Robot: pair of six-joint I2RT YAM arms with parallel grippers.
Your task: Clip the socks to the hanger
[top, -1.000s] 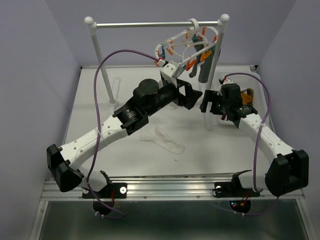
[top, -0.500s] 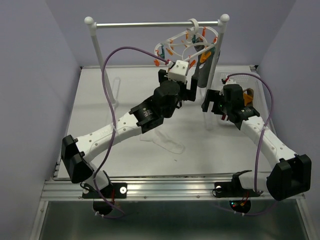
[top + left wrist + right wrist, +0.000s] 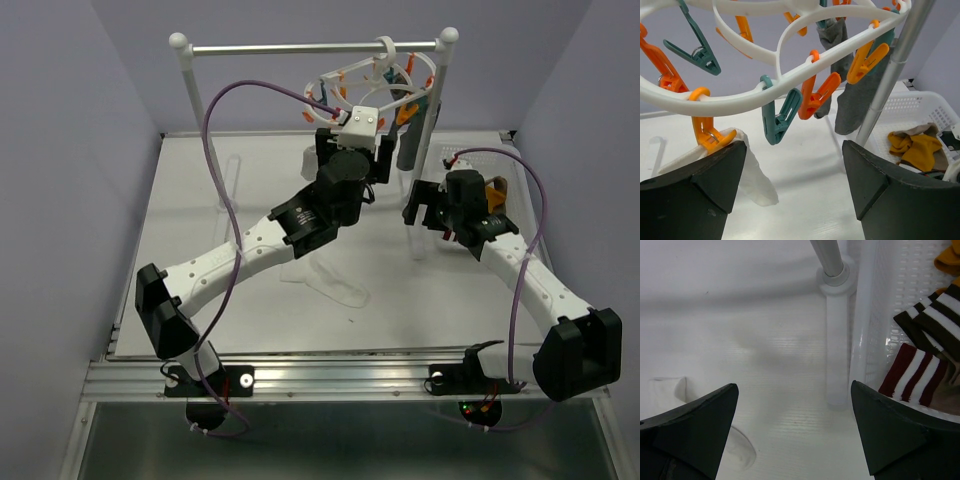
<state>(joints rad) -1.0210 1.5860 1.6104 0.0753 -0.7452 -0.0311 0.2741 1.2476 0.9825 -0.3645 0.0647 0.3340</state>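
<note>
A white tabletop (image 3: 185, 215) fills the middle of the overhead view, enclosed by plain pale lavender walls at the back (image 3: 270, 95), the left (image 3: 60, 200) and the right (image 3: 600, 150). At its far end stands a metal rail stand (image 3: 290, 47) with white ball-topped posts, and a ribbed aluminium strip (image 3: 340, 372) runs along the near edge above a dark grey-green surface (image 3: 330, 440). The light is soft and even, casting faint blurred shadows on the white top.
</note>
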